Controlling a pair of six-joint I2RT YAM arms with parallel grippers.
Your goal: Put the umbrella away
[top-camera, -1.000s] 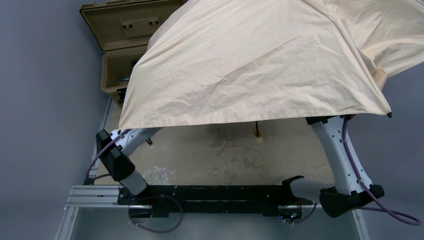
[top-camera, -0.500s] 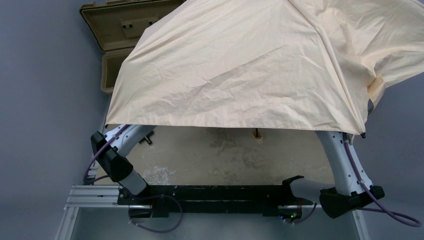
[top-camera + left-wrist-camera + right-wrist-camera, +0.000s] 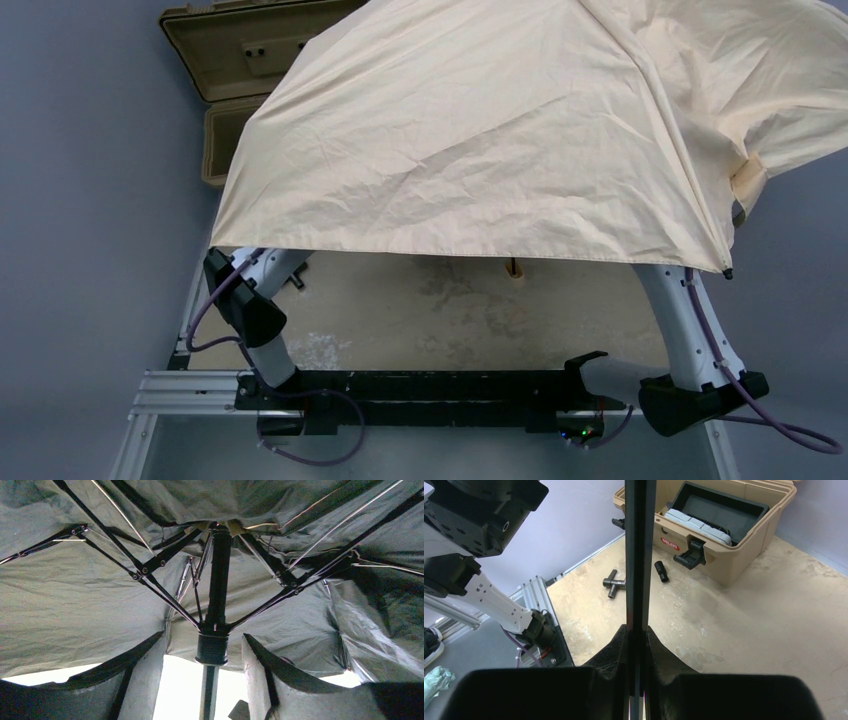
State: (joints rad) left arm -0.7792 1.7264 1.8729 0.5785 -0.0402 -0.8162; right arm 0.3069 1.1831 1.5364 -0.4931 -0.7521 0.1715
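The beige fabric umbrella (image 3: 480,130) stands open and creased, overhanging the tan plastic case (image 3: 232,135). Left gripper (image 3: 202,639) has its fingers spread around the dark metal shaft (image 3: 220,575); right gripper (image 3: 636,630) pinches it.

Overhead, the umbrella (image 3: 480,130) swallows both the left gripper (image 3: 204,642) and right gripper (image 3: 636,630) beneath its cloth, plus most of the case (image 3: 250,60) behind it, and itself runs off the top and right edges. Under its near hem, a tiny pale thing (image 3: 514,268) is too small to name. From the left wrist, its shaft (image 3: 209,695) stands out against glare below the canopy.
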